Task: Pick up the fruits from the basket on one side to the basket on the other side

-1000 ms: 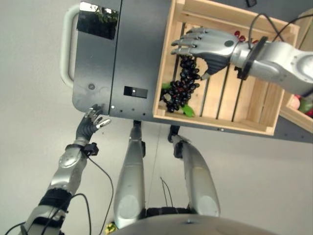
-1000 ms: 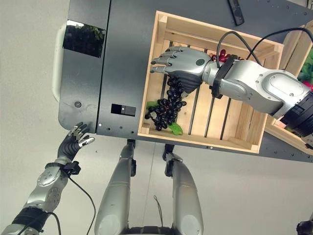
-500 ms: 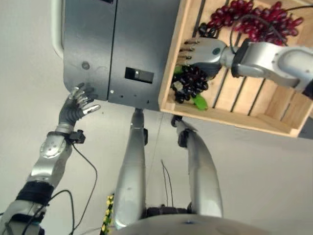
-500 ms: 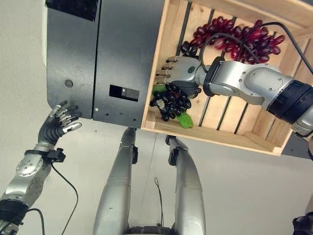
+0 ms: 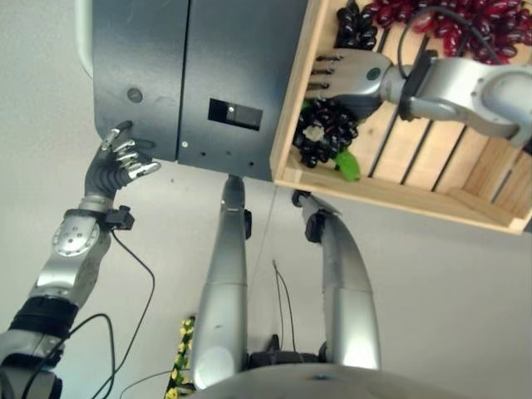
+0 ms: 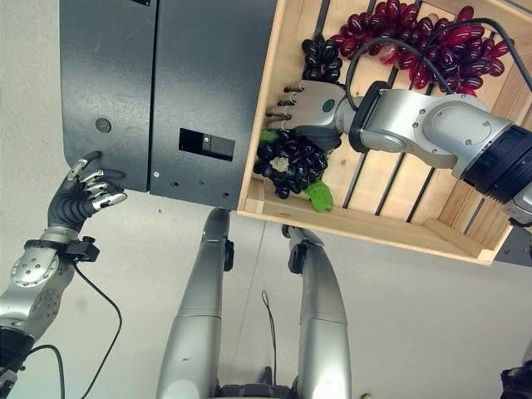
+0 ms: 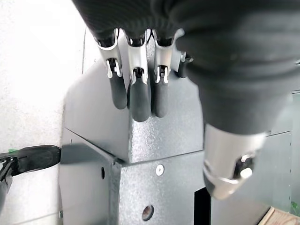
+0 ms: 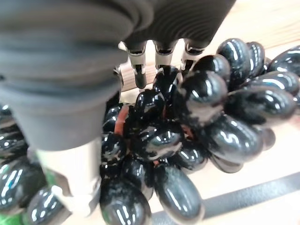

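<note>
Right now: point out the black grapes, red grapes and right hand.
black grapes (image 6: 288, 163), right eye view, middle of the bunch
red grapes (image 6: 416, 40), right eye view, middle of the cluster
right hand (image 6: 314, 106), right eye view, back of the hand

Head eyes look down; wrist cameras sit close behind each hand.

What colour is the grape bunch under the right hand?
Glossy black grape bunch, clearest in the right wrist view.

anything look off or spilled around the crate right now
Nothing stands out. The black grape bunch lies in the slatted wooden crate under the right hand; a red grape bunch lies further back. The left hand rests at the dark metal cart's corner.
</note>
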Motion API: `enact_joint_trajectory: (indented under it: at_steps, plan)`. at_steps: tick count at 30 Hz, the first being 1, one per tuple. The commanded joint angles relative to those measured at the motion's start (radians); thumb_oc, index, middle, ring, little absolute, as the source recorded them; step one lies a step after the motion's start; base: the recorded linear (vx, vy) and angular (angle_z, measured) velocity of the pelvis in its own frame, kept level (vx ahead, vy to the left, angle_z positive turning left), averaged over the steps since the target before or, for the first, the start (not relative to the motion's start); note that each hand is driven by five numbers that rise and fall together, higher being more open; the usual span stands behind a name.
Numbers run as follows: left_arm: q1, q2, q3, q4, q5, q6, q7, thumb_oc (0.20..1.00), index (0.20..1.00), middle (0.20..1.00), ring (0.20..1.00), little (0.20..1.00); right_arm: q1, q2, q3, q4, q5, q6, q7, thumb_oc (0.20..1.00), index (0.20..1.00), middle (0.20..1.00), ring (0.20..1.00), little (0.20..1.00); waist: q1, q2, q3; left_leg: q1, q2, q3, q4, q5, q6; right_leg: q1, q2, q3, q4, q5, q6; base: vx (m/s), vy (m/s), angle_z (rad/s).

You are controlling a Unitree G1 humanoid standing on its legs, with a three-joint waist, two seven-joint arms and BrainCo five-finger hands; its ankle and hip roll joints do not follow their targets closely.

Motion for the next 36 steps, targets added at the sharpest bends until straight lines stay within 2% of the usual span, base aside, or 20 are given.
enact_joint_trajectory:
  at_steps: [1, 10, 14, 15, 16, 17, 18, 28, 36]
  plan:
    - [-0.004, -0.01, 0.002, -0.037, 0.011, -0.002, 0.0, 1.0, 1.0, 1.0, 1.0, 1.0, 0.004, 0.0, 0.057, -0.062, 0.021, -0.023, 0.018, 1.0, 1.0, 1.0, 1.0, 1.0, -0.001, -0.014, -0.005, -0.017, 0.022, -0.014, 0.091, -0.103, -0.029, 0.009, -0.041, 0.038, -0.069, 0.056, 0.138, 0.0, 0.0, 0.0]
    - [-0.003, -0.002, -0.005, -0.023, 0.041, 0.007, 0.009, 1.0, 1.0, 1.0, 1.0, 1.0, 0.007, -0.024, 0.057, -0.088, 0.083, -0.02, 0.064, 1.0, 1.0, 1.0, 1.0, 1.0, -0.007, -0.031, -0.005, -0.024, 0.024, -0.017, 0.08, -0.095, -0.032, -0.003, -0.041, 0.037, -0.071, 0.059, 0.136, 0.0, 0.0, 0.0]
    - [0.007, 0.008, -0.002, -0.02, 0.052, 0.014, 0.004, 1.0, 1.0, 1.0, 1.0, 1.0, 0.029, -0.074, 0.057, -0.116, 0.111, -0.022, 0.097, 1.0, 1.0, 1.0, 1.0, 1.0, -0.011, -0.048, -0.005, -0.021, 0.026, -0.016, 0.081, -0.098, -0.03, -0.003, -0.039, 0.042, -0.07, 0.059, 0.137, 0.0, 0.0, 0.0]
    - [0.007, 0.008, -0.002, -0.02, 0.052, 0.014, 0.003, 1.0, 1.0, 1.0, 1.0, 1.0, 0.029, -0.074, 0.057, -0.116, 0.111, -0.022, 0.097, 0.906, 0.906, 0.906, 0.906, 0.906, -0.011, -0.048, -0.005, -0.021, 0.026, -0.016, 0.081, -0.099, -0.03, -0.004, -0.039, 0.042, -0.07, 0.059, 0.137, 0.0, 0.0, 0.0]
    - [0.005, 0.009, -0.003, -0.02, 0.054, 0.014, 0.003, 1.0, 1.0, 1.0, 1.0, 1.0, 0.035, -0.074, 0.057, -0.115, 0.109, -0.022, 0.098, 0.768, 0.768, 0.768, 0.768, 0.768, -0.011, -0.049, -0.005, -0.021, 0.027, -0.017, 0.082, -0.099, -0.03, -0.004, -0.039, 0.041, -0.07, 0.06, 0.137, 0.0, 0.0, 0.0]
    - [0.002, 0.008, -0.005, -0.022, 0.055, 0.014, 0.003, 1.0, 1.0, 1.0, 1.0, 1.0, 0.041, -0.074, 0.057, -0.114, 0.108, -0.023, 0.1, 0.307, 0.307, 0.307, 0.307, 0.307, -0.011, -0.047, -0.005, -0.022, 0.027, -0.017, 0.082, -0.098, -0.03, -0.005, -0.04, 0.041, -0.07, 0.059, 0.137, 0.0, 0.0, 0.0]
    - [0.0, 0.005, -0.005, -0.023, 0.054, 0.013, 0.003, 1.0, 1.0, 1.0, 1.0, 1.0, 0.045, -0.073, 0.057, -0.111, 0.106, -0.021, 0.099, 0.2, 0.2, 0.2, 0.2, 0.2, -0.012, -0.045, -0.005, -0.022, 0.028, -0.018, 0.082, -0.099, -0.03, -0.005, -0.04, 0.041, -0.071, 0.059, 0.137, 0.0, 0.0, 0.0]
    - [-0.002, -0.01, -0.006, -0.025, 0.051, 0.012, 0.008, 1.0, 1.0, 1.0, 1.0, 1.0, 0.05, -0.048, 0.057, -0.118, 0.106, -0.026, 0.104, 0.2, 0.2, 0.2, 0.2, 0.2, -0.011, -0.028, -0.005, -0.026, 0.029, -0.015, 0.073, -0.096, -0.029, -0.018, -0.037, 0.043, -0.064, 0.055, 0.136, 0.0, 0.0, 0.0]
    - [-0.014, -0.013, -0.012, -0.017, 0.046, 0.013, 0.012, 1.0, 1.0, 1.0, 1.0, 1.0, 0.046, -0.033, 0.057, -0.121, 0.116, -0.027, 0.099, 0.2, 0.2, 0.2, 0.2, 0.2, -0.013, -0.028, -0.005, -0.029, 0.029, -0.016, 0.075, -0.096, -0.028, -0.02, -0.035, 0.045, -0.061, 0.054, 0.136, 0.0, 0.0, 0.0]
